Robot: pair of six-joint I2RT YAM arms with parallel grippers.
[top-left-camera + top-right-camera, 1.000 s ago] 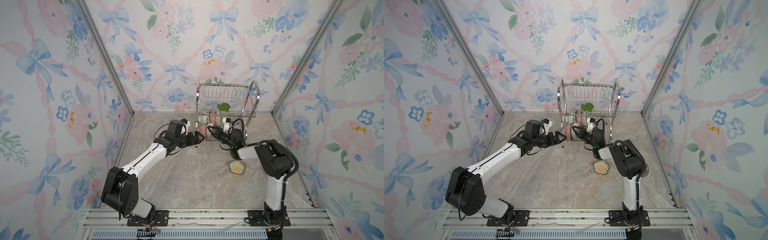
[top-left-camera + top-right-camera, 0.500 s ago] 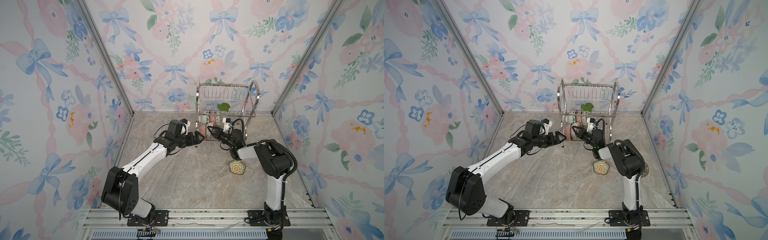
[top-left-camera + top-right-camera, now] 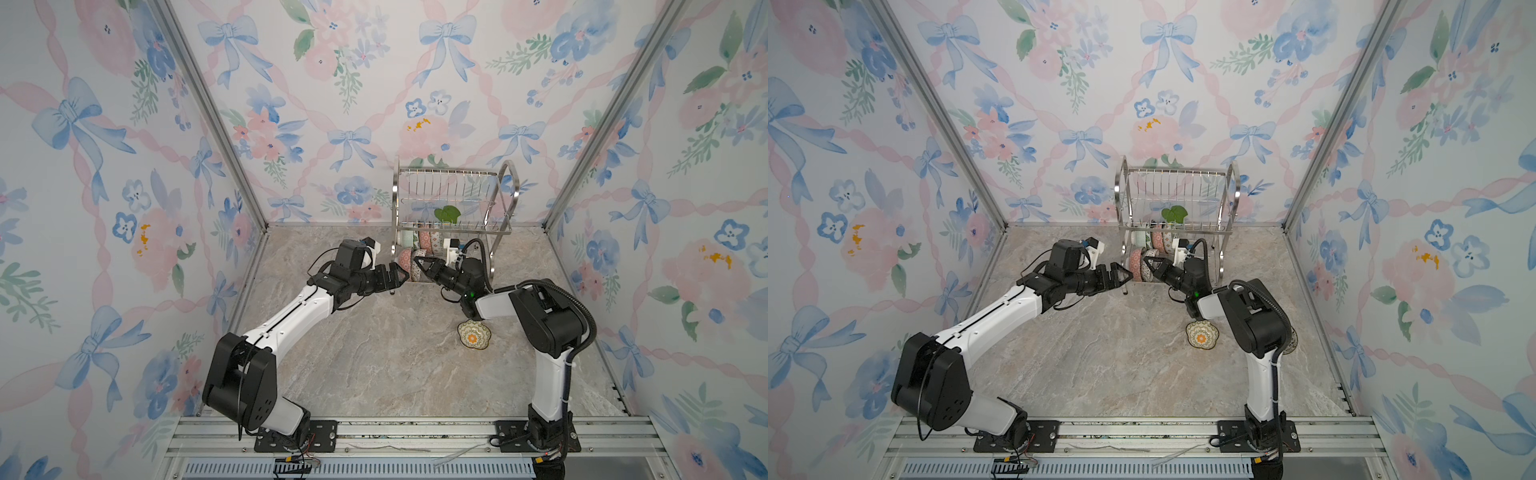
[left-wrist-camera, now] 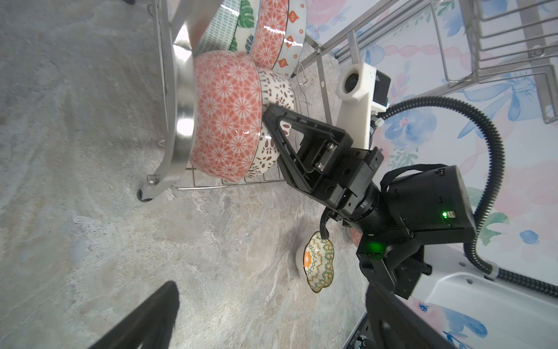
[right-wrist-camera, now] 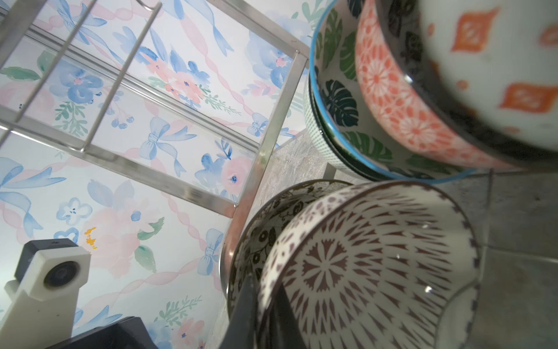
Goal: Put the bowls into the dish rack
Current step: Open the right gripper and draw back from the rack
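Right gripper (image 4: pixel 267 113): jaws together, pinching the rim of the brown-patterned bowl (image 4: pixel 279 90). The right wrist view is showing that rim running between the dark fingers (image 5: pixel 244 308), a detail too small to read in either top view.

Scalloped bowl (image 3: pixel 473 334): lying on the table (image 3: pixel 374 353) a little right of centre, beside the right arm, in front of the rack.

Orange-patterned bowl (image 3: pixel 1291 338): peeking out behind the right arm in a top view and in the left wrist view. It is mostly hidden.

Left gripper (image 3: pixel 397 276): jaws standing wide apart, holding nothing, hovering just beside the rack's front left leg.

Dish rack (image 3: pixel 505 183): standing at the table's far edge, right of centre.

- Lower tier, front row: the brown-patterned bowl is standing on edge, nested against the coral floral bowl (image 4: pixel 226 121). Only the right wrist view is showing the latter's dark vine interior.
- Lower tier, back row: the mint bowl (image 4: pixel 223 24), leaf-print bowl (image 5: pixel 338 99), second coral bowl (image 5: pixel 392 99) and orange-diamond bowl (image 5: pixel 498 60) are standing on edge, side by side.
- Upper tier: the green-leaf bowl (image 3: pixel 447 215) is showing in both top views only.
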